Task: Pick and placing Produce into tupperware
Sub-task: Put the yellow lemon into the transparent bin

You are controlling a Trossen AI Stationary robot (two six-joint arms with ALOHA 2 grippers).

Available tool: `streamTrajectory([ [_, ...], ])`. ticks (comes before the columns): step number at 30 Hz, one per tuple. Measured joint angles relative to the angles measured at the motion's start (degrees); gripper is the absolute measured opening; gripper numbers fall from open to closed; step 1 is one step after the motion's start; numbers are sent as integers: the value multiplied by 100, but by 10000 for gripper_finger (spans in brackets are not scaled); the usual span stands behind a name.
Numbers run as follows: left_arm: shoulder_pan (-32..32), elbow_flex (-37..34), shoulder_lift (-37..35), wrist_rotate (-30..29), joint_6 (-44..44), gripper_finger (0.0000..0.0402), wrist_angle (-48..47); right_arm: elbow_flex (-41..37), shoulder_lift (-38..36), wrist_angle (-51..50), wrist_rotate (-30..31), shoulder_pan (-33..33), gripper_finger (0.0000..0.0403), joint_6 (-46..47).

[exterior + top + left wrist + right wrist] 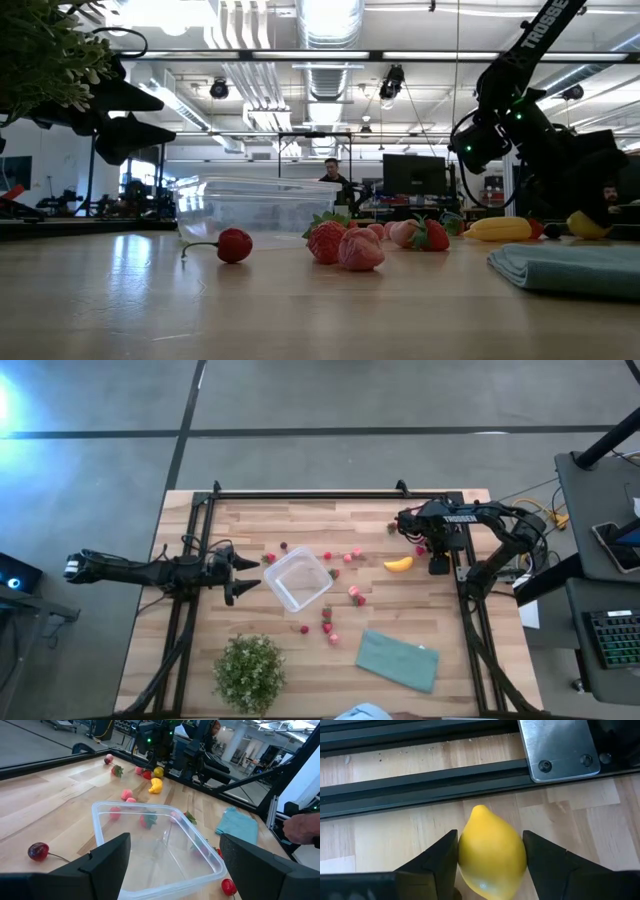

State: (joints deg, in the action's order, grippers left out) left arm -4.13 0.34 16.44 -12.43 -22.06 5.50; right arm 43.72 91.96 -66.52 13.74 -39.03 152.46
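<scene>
at the nine o'clock side of the table the left arm lies stretched out low and nearly level, its left gripper (243,574) pointing toward three o'clock with its fingers spread wide apart and nothing between them, just short of the tupperware (298,579); it seems parked there to brace or wait beside the container rather than to pick. the clear tupperware sits near the table's centre, tilted diamond-wise, and looks empty, so the task is at an early stage. below it, toward seven o'clock, stands the potted plant (249,671), out of the way. the strawberries (356,596) lie scattered loosely around the container, some at its two o'clock, some toward five o'clock, all on bare wood and none inside. a teal cloth (398,659) lies toward five o'clock. farther on, at about two o'clock from the container, the banana (398,564) rests alone on the boards. the right arm is folded back on itself at the three o'clock edge, elbow bent and wrist turned down, so the right gripper (490,855) reaches the table close to its own frame rail; its fingers sit against both sides of the yellow round fruit (492,852), apparently clamped on it where it rests on the wood, ready for a lift, i judge.
</scene>
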Motion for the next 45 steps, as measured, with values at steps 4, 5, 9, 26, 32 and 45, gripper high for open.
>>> streamTrajectory([
  [4,-2,0,-3,-2,-2,293,0,17,-5,30,20,0,191,-349],
  [5,-2,0,-7,0,-1,293,2,39,-5,56,41,1,191,-484],
  [9,-2,0,-2,0,-2,293,0,135,-5,167,119,13,188,-1065],
  [26,0,0,-2,0,-2,293,2,974,-160,11,146,475,187,-1728],
  [32,-2,0,-3,-2,-1,293,1,1254,-514,-107,421,594,187,-2403],
  [45,-2,0,-2,0,-2,293,0,1360,-1512,917,371,1179,187,-4636],
])
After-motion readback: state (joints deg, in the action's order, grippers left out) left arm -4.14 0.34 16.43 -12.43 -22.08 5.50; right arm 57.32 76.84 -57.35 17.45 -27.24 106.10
